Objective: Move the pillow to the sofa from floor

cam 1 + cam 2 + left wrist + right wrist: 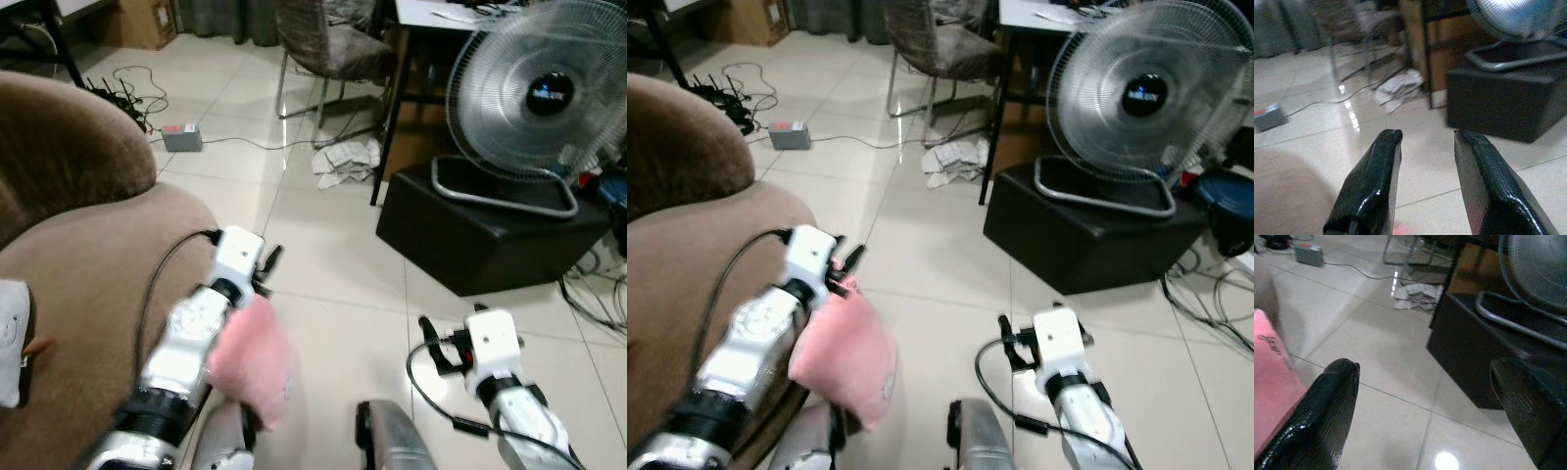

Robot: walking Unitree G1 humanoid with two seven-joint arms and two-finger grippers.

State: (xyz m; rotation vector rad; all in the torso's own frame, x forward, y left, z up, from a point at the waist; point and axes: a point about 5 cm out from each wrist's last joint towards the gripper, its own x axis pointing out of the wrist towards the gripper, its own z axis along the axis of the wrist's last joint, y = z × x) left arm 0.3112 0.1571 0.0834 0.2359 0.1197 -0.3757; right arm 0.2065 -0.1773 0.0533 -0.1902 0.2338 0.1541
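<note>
We saw the left gripper [847, 269] raised beside the front edge of the brown sofa [88, 264], with the pink pillow [847, 362] resting below its wrist, on the floor and just next to the sofa's seat. In the left wrist view its two black fingers [1371, 181] stood a little apart with bare tile between the tips, and only a sliver of pink showed at their base, so we could not tell whether they were pinching the pillow. The right gripper [1435, 416] hung low over the tiled floor [333, 294], its fingers spread wide and holding nothing; the pillow's pink edge showed beside one of them in the right wrist view. Ahead stood a white fan [544, 93] on a black box [480, 235], and further back a chair [328, 49], a crumpled cloth [345, 162] and a small grey power box [182, 137] with cables.
</note>
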